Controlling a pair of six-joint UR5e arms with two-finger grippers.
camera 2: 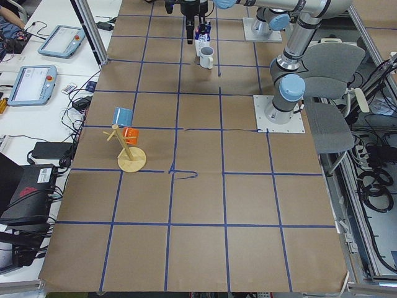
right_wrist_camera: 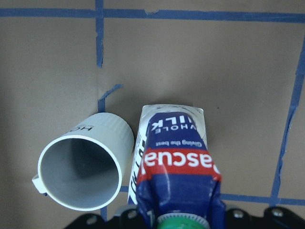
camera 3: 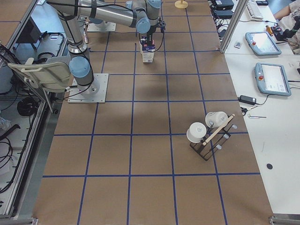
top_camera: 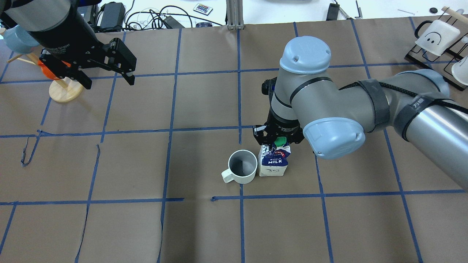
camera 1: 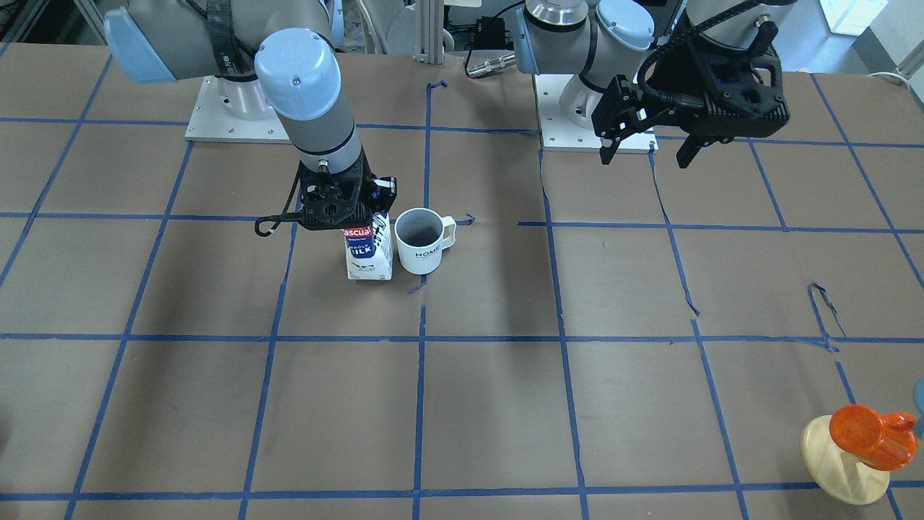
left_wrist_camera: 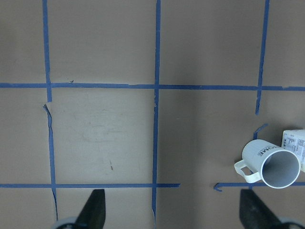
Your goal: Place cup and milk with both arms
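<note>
The white cup (camera 1: 420, 245) stands upright on the brown table, handle away from the milk (camera 1: 369, 256), which stands upright right beside it. In the overhead view the cup (top_camera: 242, 167) is left of the milk (top_camera: 273, 162). My right gripper (camera 1: 367, 220) points down over the carton's top and looks shut on it; the right wrist view shows the milk (right_wrist_camera: 174, 148) between its jaws and the cup (right_wrist_camera: 83, 171) beside. My left gripper (camera 1: 644, 155) hangs open and empty in the air, far from both; it also shows in the overhead view (top_camera: 109, 82). The left wrist view shows the cup (left_wrist_camera: 271, 164) at lower right.
An orange object on a round wooden base (camera 1: 863, 440) stands at the table corner on my left side. A black rack with white mugs (top_camera: 437, 36) stands at the far right. Blue tape lines cross the brown table (top_camera: 204, 102).
</note>
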